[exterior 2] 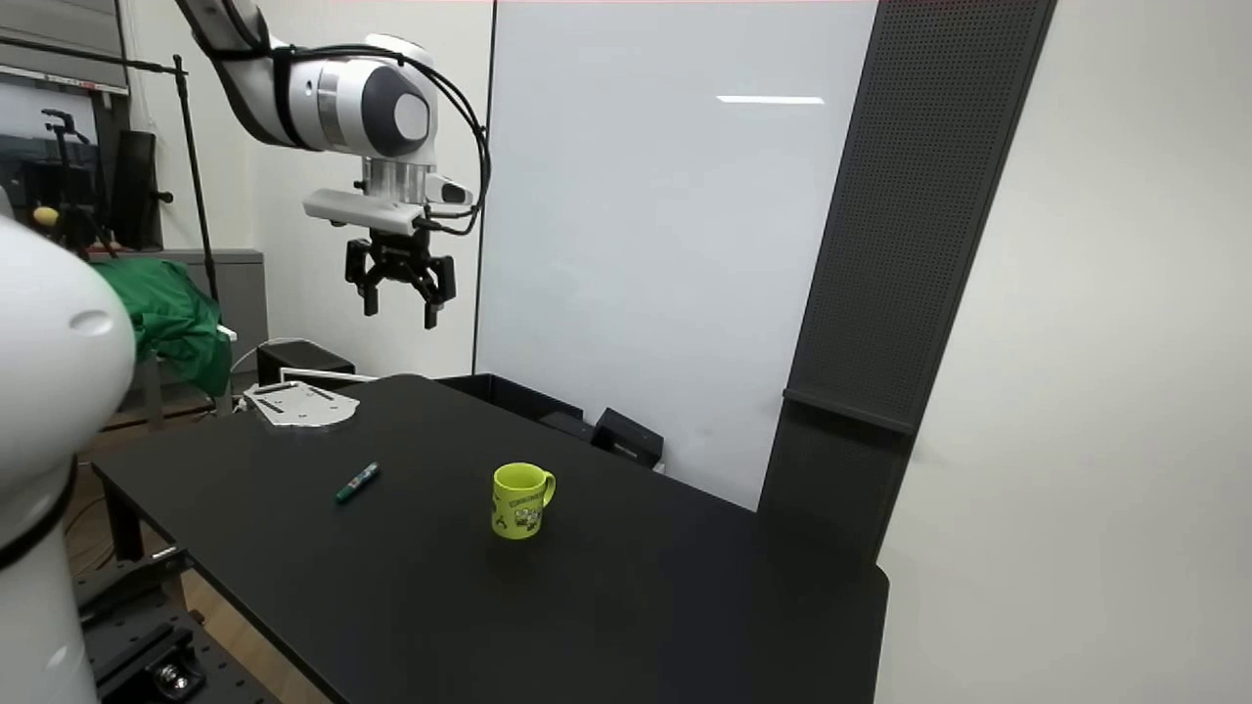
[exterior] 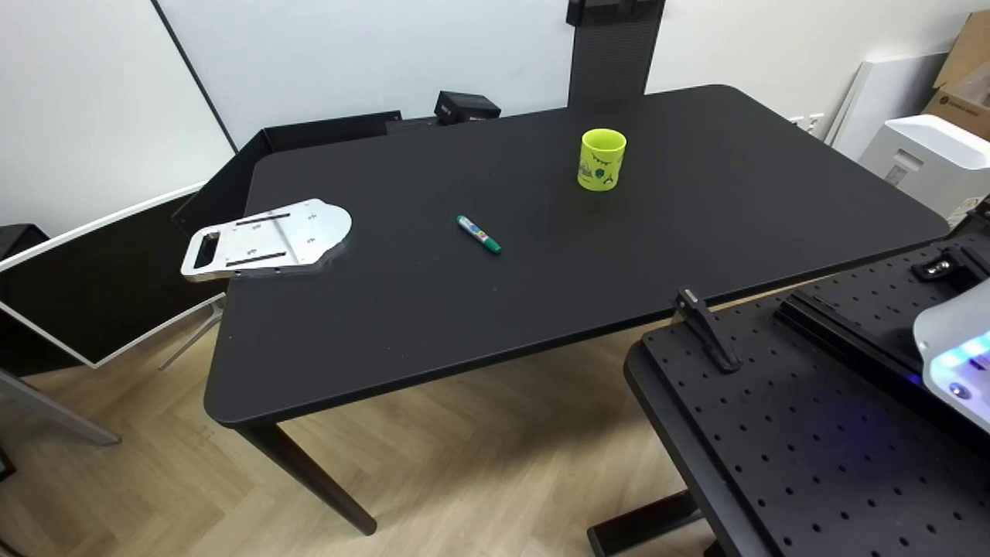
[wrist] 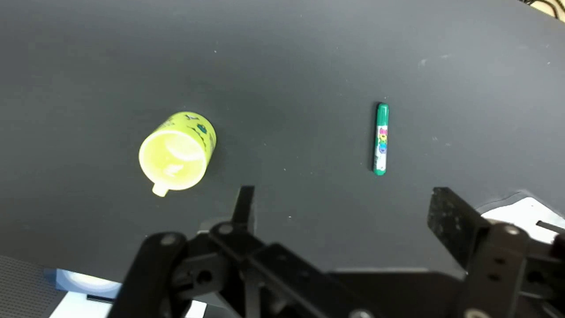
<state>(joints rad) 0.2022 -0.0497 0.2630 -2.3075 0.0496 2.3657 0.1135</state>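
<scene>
Table (exterior: 387,317): seen whole from above, an exterior view facing the whiteboard (exterior: 371,54).
Arm part (exterior 2: 49,362): near left, an exterior view looking across the table.
Mug (wrist: 178,152): nearest in the wrist view, which looks down.
Marker (wrist: 381,139): shared by all.

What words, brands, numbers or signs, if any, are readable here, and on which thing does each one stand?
None can be read with certainty.
Green marker: coloured print on its label, too small and blurred.
Yellow-green mug: print among its pictures, too small.
Black box: faint print, too small.
Cardboard box: printed mark, too small.
White bin: small label, unreadable.
</scene>
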